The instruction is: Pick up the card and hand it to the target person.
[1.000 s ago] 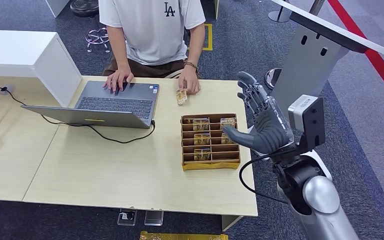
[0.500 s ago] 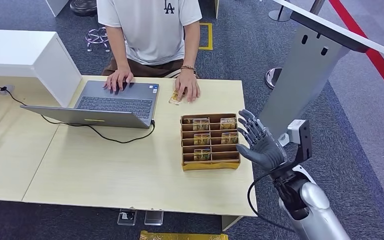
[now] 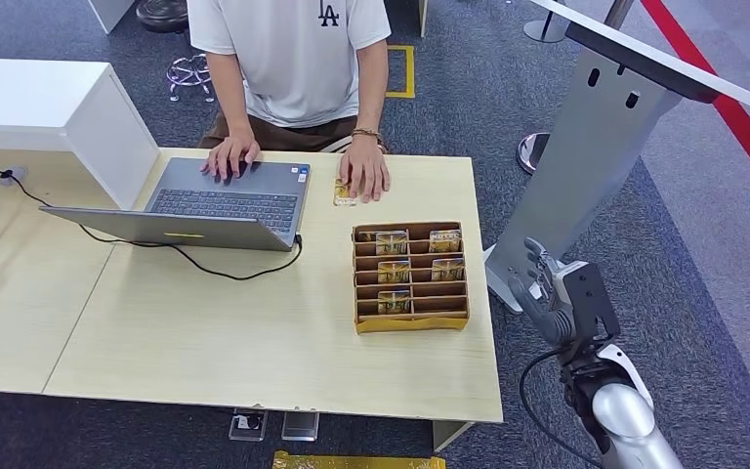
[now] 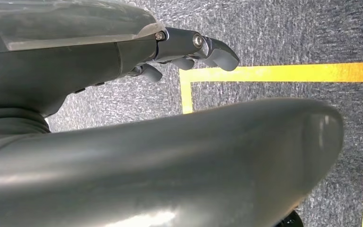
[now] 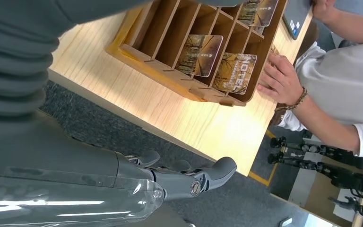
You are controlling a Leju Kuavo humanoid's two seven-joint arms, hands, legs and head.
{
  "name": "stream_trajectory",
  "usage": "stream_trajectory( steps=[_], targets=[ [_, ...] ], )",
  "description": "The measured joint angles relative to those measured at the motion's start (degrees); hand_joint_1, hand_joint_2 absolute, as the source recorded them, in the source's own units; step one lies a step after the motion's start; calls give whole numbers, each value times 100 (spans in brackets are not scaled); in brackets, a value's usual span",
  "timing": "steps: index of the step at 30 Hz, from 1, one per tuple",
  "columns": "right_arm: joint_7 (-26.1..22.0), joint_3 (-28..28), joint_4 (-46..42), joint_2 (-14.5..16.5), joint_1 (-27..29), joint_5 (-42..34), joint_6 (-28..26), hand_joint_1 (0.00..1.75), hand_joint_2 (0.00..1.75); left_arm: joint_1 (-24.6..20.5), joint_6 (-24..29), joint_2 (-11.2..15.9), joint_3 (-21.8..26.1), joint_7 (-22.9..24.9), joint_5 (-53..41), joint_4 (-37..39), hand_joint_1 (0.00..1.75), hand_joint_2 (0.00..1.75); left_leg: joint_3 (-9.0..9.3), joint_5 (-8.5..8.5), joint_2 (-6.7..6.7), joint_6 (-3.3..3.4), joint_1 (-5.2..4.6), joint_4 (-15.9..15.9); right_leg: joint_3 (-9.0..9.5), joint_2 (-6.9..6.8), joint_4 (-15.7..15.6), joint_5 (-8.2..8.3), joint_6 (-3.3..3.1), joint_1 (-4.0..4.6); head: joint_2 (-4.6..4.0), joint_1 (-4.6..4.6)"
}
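The card (image 3: 344,192) lies flat on the wooden table (image 3: 254,332) at the far edge, half covered by the person's hand (image 3: 364,172), so only part of its gold face shows. Nearer the robot, the slotted wooden card holder (image 3: 411,277) keeps several more cards upright — their print is too small to read from the head view. The right hand (image 3: 537,288) hangs off the table's right side, above the carpet, its fingers loosely spread and holding nothing. The left hand (image 4: 189,47) is mostly cut off by its own cover — fingers slightly bent, nothing between them, over grey carpet with yellow tape (image 4: 283,73).
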Motion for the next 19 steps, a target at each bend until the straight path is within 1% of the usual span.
stream_trajectory(
  steps=[3, 12, 19],
  targets=[
    [-23, -72, -81, -1, 50, 0, 49, 0, 0, 0, 0, 2, -20, -7, 0, 1, 0, 0, 0, 0, 0, 0, 0, 0, 0, 0, 0, 0, 0, 0, 0, 3],
    [-65, -204, -315, 13, 151, -244, 431, 0, 0, -2, -2, 9, -81, -37, 0, 0, 0, 0, 0, 0, 0, 0, 0, 0, 1, 0, 0, 0, 0, 0, 0, 8],
    [-64, -217, -421, 16, 170, -735, 982, 0, 0, -4, 1, 15, -126, -39, 44, 0, 0, 0, 0, 0, 0, 0, 0, 0, 1, 0, 1, 0, 0, 0, 0, 6]
  ],
)
